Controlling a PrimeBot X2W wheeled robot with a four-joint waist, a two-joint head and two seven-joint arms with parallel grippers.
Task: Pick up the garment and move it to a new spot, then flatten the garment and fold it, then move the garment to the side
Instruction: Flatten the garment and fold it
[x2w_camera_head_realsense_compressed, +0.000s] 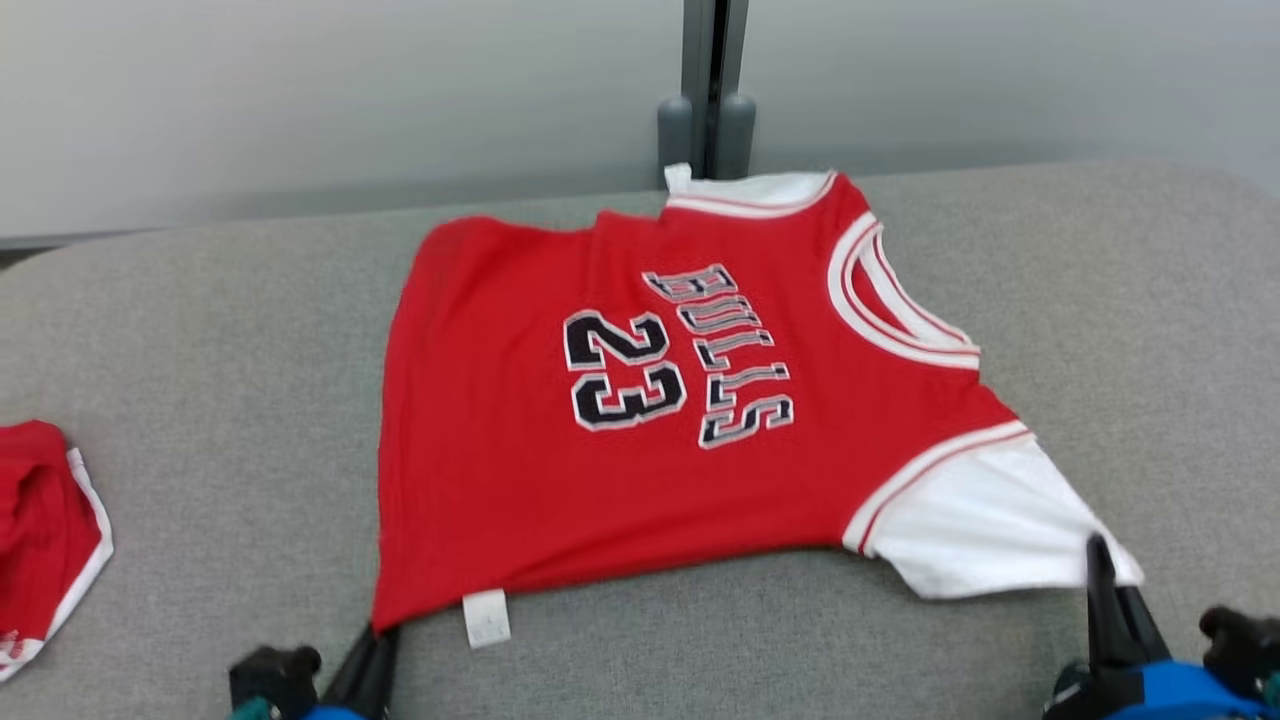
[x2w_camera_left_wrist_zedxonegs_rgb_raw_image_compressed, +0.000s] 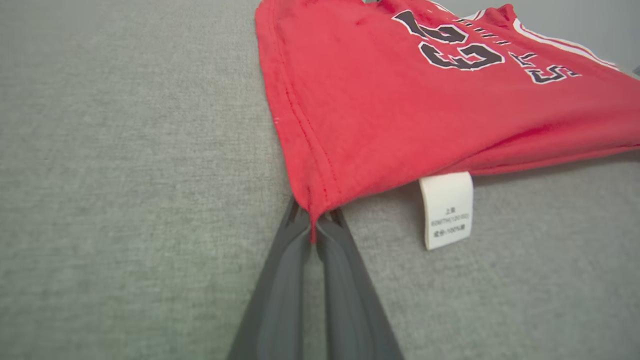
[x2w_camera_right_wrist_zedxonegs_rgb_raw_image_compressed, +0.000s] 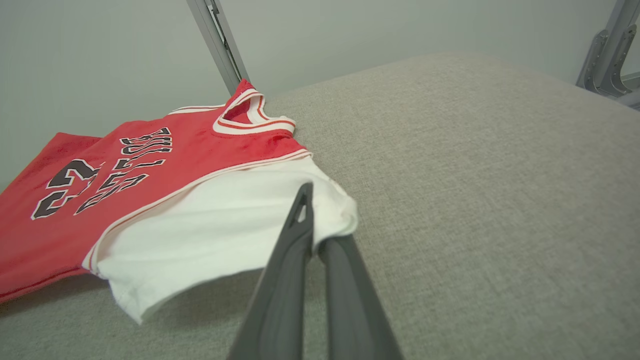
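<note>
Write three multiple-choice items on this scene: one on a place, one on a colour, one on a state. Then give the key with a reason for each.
1. Where does the left gripper hold the jersey?
A. the neckline
B. the hem corner beside the care label
C. the middle of the chest

2. What colour is the sleeve at the right gripper?
A. black
B. blue
C. white

3. How is the right gripper?
A. wide open
B. shut on the sleeve
C. shut on nothing

Key: B, the red hem corner sits between its fingers next to the label. C, the fabric there is white. B, one finger lies over the sleeve edge and the other under it.
</note>
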